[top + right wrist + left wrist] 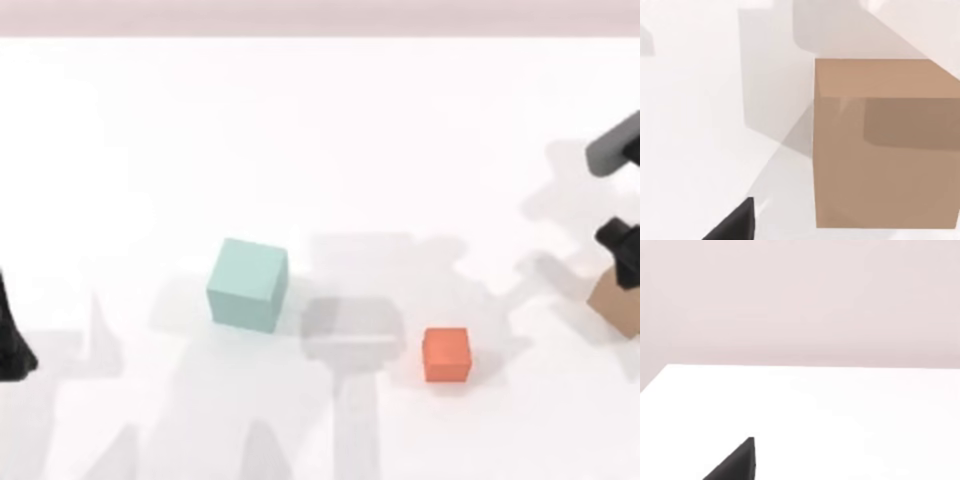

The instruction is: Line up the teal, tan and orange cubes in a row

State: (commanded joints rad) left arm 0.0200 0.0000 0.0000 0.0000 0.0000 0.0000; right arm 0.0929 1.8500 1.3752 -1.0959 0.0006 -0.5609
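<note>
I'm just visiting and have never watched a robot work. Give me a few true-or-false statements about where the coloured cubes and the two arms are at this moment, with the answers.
1. The teal cube lies to the left of the orange cube on the table. True.
2. The orange cube is the largest of the three. False: it is the smallest; the teal one is largest.
3. The tan cube sits at the table's right edge, right under the right hand. True.
4. The three cubes already touch in a neat row. False: they lie apart, the tan one far to the right.
5. The left hand is over the teal cube. False: it is at the table's left edge, away from every cube.
</note>
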